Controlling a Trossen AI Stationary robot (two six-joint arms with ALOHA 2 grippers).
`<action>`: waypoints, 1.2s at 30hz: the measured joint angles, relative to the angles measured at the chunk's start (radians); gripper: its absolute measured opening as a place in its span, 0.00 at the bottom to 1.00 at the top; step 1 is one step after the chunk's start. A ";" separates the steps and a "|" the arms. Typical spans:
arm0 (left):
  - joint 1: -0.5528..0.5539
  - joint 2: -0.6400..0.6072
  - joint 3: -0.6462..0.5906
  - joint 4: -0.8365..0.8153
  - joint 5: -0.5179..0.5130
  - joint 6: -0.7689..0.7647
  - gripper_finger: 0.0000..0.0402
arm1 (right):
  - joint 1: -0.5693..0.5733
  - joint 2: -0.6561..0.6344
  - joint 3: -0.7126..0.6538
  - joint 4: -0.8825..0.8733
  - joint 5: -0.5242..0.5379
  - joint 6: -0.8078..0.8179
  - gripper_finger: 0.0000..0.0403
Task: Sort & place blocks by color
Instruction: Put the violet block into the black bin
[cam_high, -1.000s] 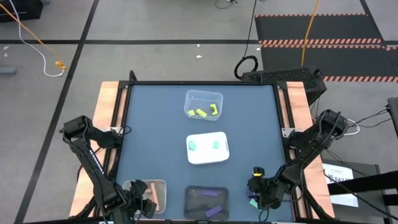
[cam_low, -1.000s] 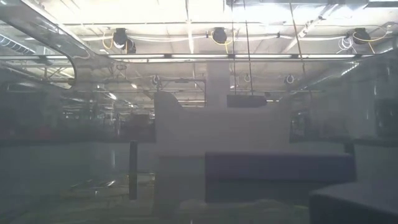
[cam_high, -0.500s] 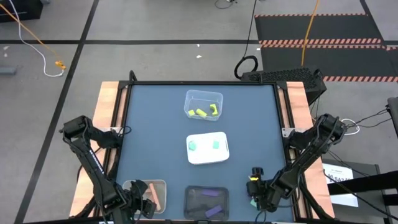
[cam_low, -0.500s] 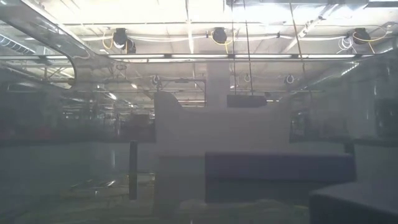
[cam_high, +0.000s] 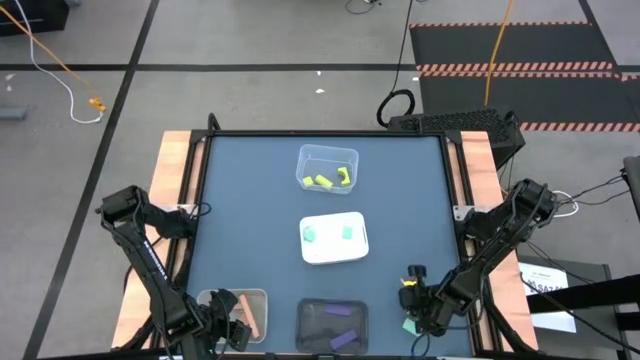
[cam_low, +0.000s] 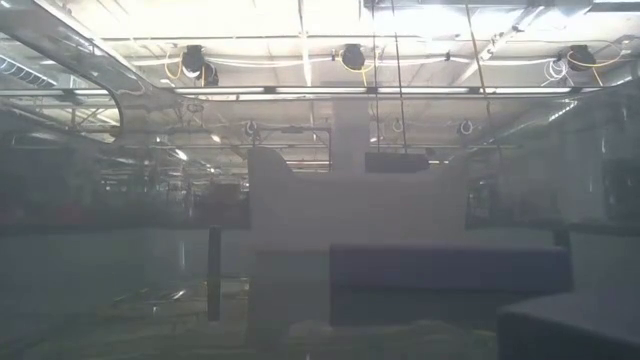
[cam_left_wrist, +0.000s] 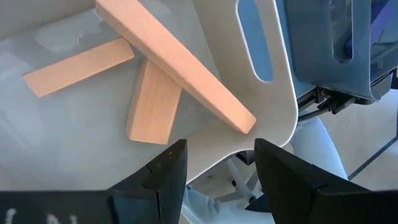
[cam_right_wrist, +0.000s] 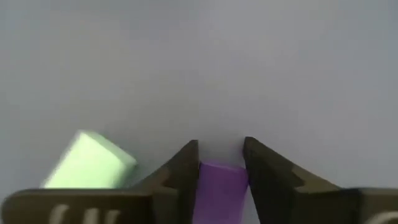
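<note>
My right gripper (cam_right_wrist: 219, 155) is low over the table's near right part (cam_high: 416, 316) and is shut on a small purple block (cam_right_wrist: 219, 186). In the high view the gripper hides this block. A pale green block (cam_right_wrist: 90, 167) (cam_high: 408, 326) lies on the table just beside the fingers. My left gripper (cam_left_wrist: 217, 163) hangs open over the clear tray (cam_high: 238, 298) at the near left. That tray holds salmon bars (cam_left_wrist: 174, 62), and nothing is between the left fingers. My right gripper pinches the purple block by two opposite sides (cam_right_wrist: 204, 184), one finger on each. The fingers point down at the table from above. The block's lower part is out of the wrist picture, and I cannot tell whether it is lifted.
A clear tray (cam_high: 327, 152) with yellow-green blocks stands at the far middle. A white tray (cam_high: 333, 254) with teal blocks is at the centre. A black tray (cam_high: 332, 306) with purple blocks sits at the near edge, left of my right gripper. Bare blue tabletop lies between them.
</note>
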 joint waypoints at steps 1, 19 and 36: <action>0.000 0.000 0.000 0.000 0.000 0.000 0.46 | -0.001 -0.020 -0.004 -0.016 -0.005 0.017 0.33; 0.000 0.000 0.000 0.002 -0.069 0.025 0.46 | 0.051 -0.134 -0.030 -0.175 -0.191 0.521 0.67; 0.000 -0.025 0.000 0.424 -0.451 0.503 0.46 | 0.053 -0.070 -0.029 -0.204 -0.203 0.555 0.20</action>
